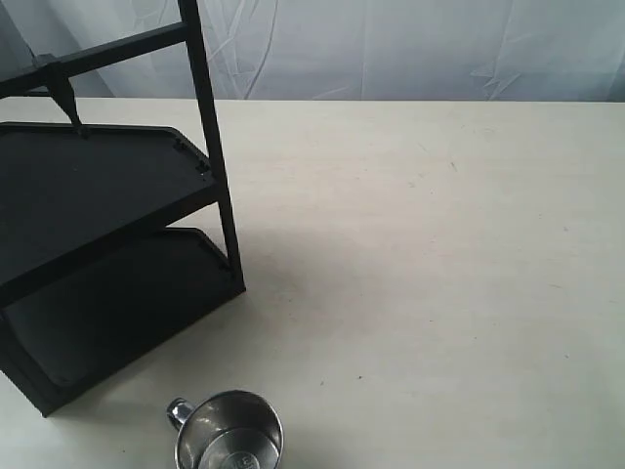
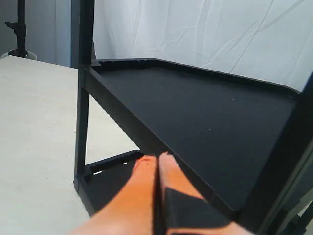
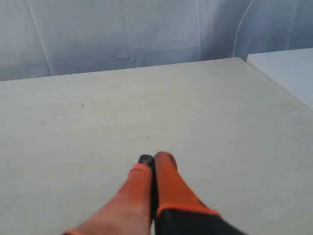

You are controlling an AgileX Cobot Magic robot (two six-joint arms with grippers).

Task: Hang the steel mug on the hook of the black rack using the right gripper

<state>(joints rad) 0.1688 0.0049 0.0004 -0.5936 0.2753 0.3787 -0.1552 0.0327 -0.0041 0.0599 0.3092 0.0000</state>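
Note:
The steel mug (image 1: pixel 229 435) stands upright at the bottom edge of the exterior view, its thin handle pointing left, partly cut off by the frame. The black rack (image 1: pixel 107 186) fills the left side, and the hook (image 1: pixel 66 106) juts down from its top crossbar. Neither arm shows in the exterior view. My right gripper (image 3: pixel 154 160) is shut with nothing between its orange fingers, above bare table; mug and rack are out of its wrist view. My left gripper (image 2: pixel 156 159) is shut and empty too, close to the edge of the black rack (image 2: pixel 210 117).
The cream table (image 1: pixel 439 254) spreads right of the rack. White cloth hangs behind it. A white surface (image 3: pixel 288 68) borders the table in the right wrist view. A dark stand (image 2: pixel 19 27) rises beyond the table in the left wrist view.

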